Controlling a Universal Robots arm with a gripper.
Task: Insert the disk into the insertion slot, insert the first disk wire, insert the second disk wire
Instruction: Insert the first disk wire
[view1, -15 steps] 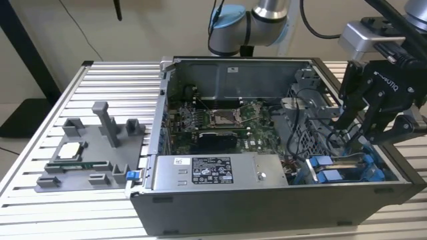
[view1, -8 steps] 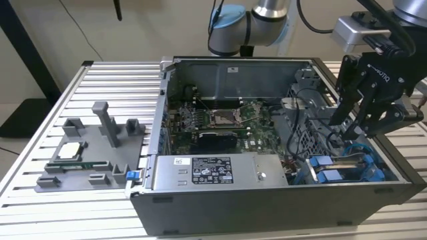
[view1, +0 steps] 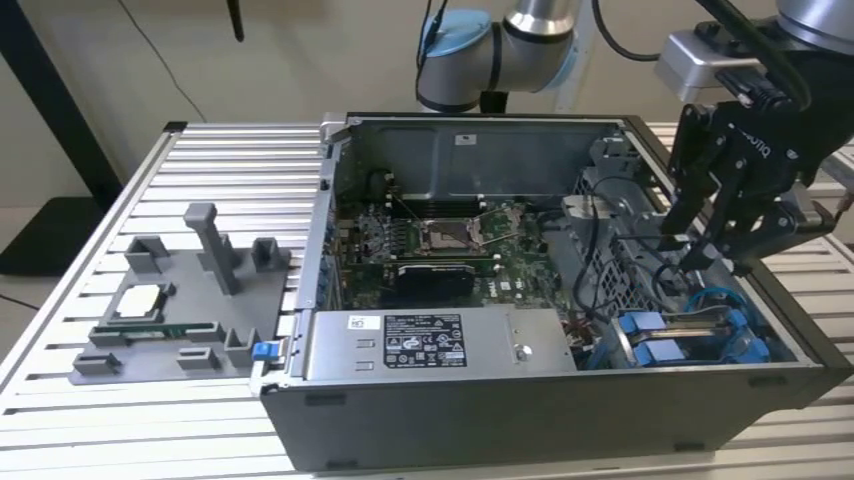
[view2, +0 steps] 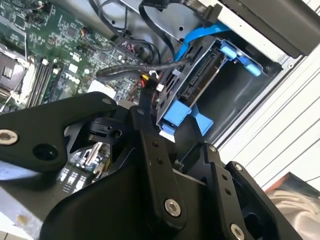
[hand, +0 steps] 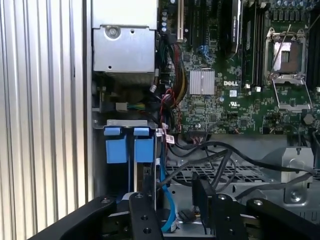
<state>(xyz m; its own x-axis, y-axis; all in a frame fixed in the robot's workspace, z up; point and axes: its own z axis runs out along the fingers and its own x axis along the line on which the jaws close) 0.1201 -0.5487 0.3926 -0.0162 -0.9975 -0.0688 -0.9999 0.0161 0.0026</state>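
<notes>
While poised over the disk (view2: 200, 75) in the computer case's (view1: 534, 430) near corner, holds gripper (view1: 705, 258) fingers apart; set upon slatted metal table (view1: 134, 430), beige wall (view1: 134, 60) behind.

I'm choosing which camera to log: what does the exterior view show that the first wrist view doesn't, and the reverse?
Exterior view: the grey plastic fixture tray with upright posts, the robot arm's blue-capped joint, and the dark computer case's outer front wall. First wrist view: the small silver finned heatsink on the board. Both: the slatted metal table, the square metal processor socket, the bright blue plastic carrier frames, and the black gripper near them.
</notes>
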